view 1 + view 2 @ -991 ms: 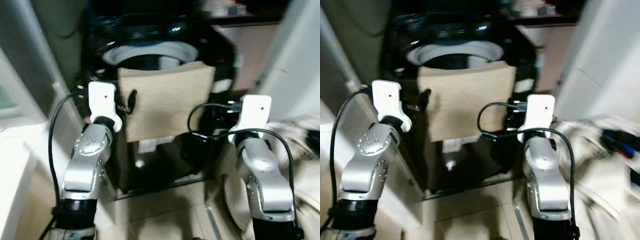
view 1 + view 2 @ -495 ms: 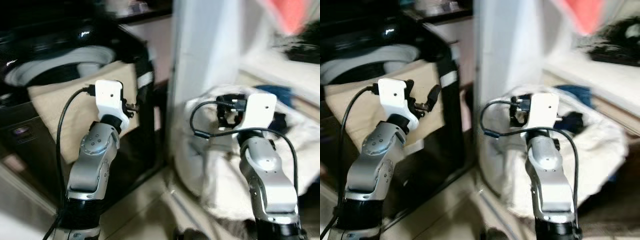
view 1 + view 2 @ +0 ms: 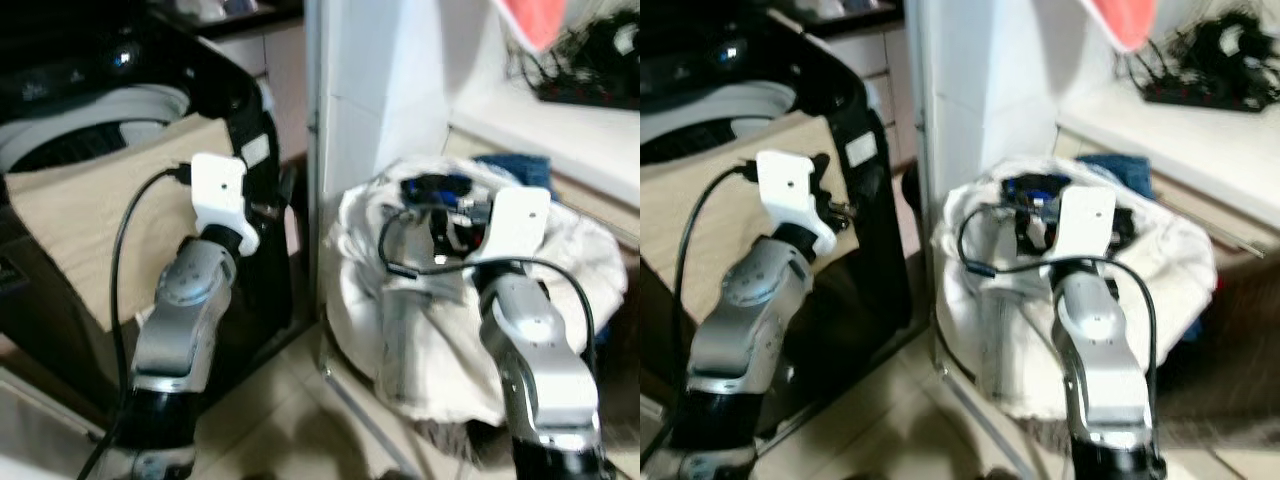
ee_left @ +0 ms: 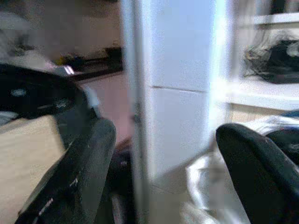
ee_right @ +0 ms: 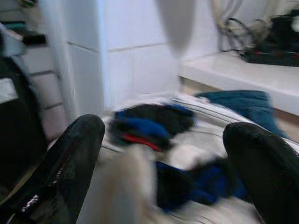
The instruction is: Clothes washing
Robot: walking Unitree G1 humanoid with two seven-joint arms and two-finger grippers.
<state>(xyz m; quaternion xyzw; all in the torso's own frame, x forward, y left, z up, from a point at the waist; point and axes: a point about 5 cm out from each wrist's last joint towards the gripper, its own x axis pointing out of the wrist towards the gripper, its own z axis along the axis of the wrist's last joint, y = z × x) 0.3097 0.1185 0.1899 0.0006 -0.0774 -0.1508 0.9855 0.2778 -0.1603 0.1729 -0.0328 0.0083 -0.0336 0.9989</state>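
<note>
Clothes (image 3: 440, 190), blue and dark, lie in the white laundry bag (image 3: 440, 330) at centre right. Our right gripper (image 5: 163, 154) hovers released before them; our left gripper (image 4: 159, 158) is spread too. Reaching blurred, we risk snagging the bag's cloth instead.

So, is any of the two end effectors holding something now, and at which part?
Nothing is held. The left end effector and the right end effector are both open, with nothing between their black fingers.
</note>
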